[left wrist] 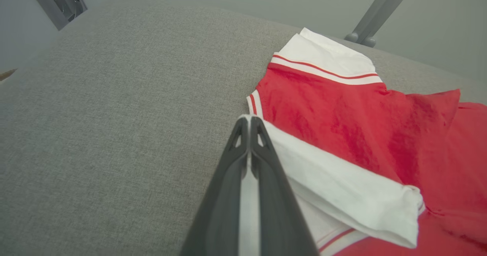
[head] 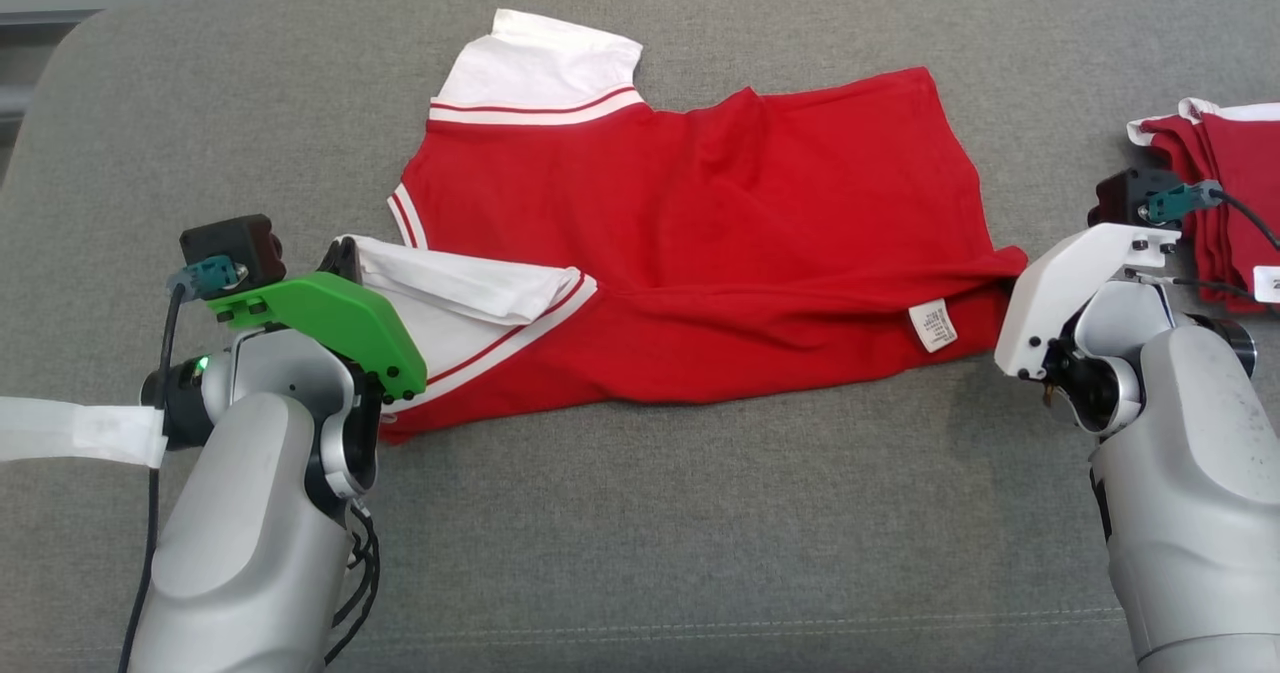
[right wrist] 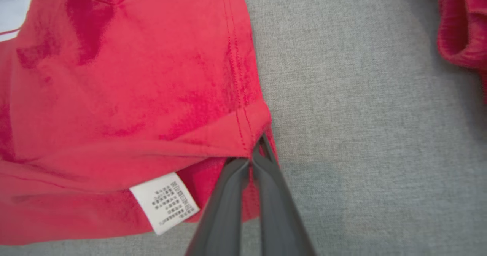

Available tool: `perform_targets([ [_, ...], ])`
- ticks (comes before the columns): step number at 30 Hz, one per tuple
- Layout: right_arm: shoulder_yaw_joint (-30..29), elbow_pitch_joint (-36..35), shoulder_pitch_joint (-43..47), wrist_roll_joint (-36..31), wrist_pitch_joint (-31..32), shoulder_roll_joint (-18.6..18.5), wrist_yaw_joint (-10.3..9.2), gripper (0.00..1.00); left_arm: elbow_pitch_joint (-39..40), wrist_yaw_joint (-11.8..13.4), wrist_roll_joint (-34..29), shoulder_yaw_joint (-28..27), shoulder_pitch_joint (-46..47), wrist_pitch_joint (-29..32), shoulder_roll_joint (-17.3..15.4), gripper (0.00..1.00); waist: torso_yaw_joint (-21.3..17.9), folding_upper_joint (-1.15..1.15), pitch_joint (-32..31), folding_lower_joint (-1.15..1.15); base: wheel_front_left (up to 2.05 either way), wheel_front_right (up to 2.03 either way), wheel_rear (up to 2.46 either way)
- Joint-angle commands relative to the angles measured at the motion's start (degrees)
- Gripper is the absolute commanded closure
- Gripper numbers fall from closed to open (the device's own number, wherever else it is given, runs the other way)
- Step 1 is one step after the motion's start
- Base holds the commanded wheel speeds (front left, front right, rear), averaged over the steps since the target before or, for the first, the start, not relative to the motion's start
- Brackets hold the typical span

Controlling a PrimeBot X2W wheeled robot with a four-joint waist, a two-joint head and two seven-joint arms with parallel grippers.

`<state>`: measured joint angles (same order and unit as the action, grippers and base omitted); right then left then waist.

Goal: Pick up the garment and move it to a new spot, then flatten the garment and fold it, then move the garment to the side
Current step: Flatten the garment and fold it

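The garment [head: 690, 243] lies on the middle of the cushion [head: 640, 553] — a clothes pile [head: 1235, 193] sits apart, to its right.

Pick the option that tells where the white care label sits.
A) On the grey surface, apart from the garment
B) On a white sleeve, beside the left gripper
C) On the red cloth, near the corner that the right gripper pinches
C: the care label lies on the red garment, close beside the hem corner on which the right gripper is shut.
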<state>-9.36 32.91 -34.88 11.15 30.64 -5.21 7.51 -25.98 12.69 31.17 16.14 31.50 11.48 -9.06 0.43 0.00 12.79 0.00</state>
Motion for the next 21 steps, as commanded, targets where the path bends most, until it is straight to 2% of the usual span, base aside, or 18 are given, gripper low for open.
perform_targets([
  [1,-0.23,0.83,-0.85,-0.53,-0.64,0.17,-0.05,1.0,-0.76,0.09,-0.26,-0.12,1.1,-0.45,-0.11,1.0,0.06,0.0,-0.22,0.0,0.0,0.0,0.0],
  [5,0.24,2.45,-1.23,-0.6,-1.32,0.52,-0.05,1.0,-2.06,-0.33,-0.07,-0.02,1.55,-1.36,0.04,1.0,0.02,0.0,-0.37,0.0,0.0,0.0,0.0],
  [6,0.4,2.78,-1.39,-0.37,-1.5,0.62,-0.05,0.96,-2.41,-0.47,-0.27,0.11,1.68,-1.66,-0.01,1.0,0.01,0.0,-0.39,0.0,0.0,0.0,0.0],
  [7,0.93,2.79,-1.57,-0.15,-1.9,0.67,-0.05,0.55,-2.59,-0.36,-0.5,0.09,1.88,-2.46,0.08,0.69,0.02,0.0,-0.4,0.0,0.0,0.0,0.0],
  [8,0.71,3.07,-1.62,0.23,-2.24,0.78,-0.05,0.0,-2.82,-0.39,-0.64,0.03,2.1,-3.21,0.21,0.0,0.0,0.0,-0.44,0.0,0.0,0.0,0.0],
  [15,0.52,3.71,-1.81,1.29,-4.53,1.06,-0.05,0.0,-5.04,-0.51,-1.13,0.47,1.61,-5.99,0.28,0.0,0.11,0.0,-1.53,0.0,0.0,0.0,0.0],
  [21,1.08,0.84,1.15,2.15,-6.57,-0.12,-0.05,0.0,-5.16,-0.61,-1.12,0.7,-2.2,-8.06,-0.55,0.0,0.44,0.0,-4.07,0.0,0.0,0.0,0.0],
])
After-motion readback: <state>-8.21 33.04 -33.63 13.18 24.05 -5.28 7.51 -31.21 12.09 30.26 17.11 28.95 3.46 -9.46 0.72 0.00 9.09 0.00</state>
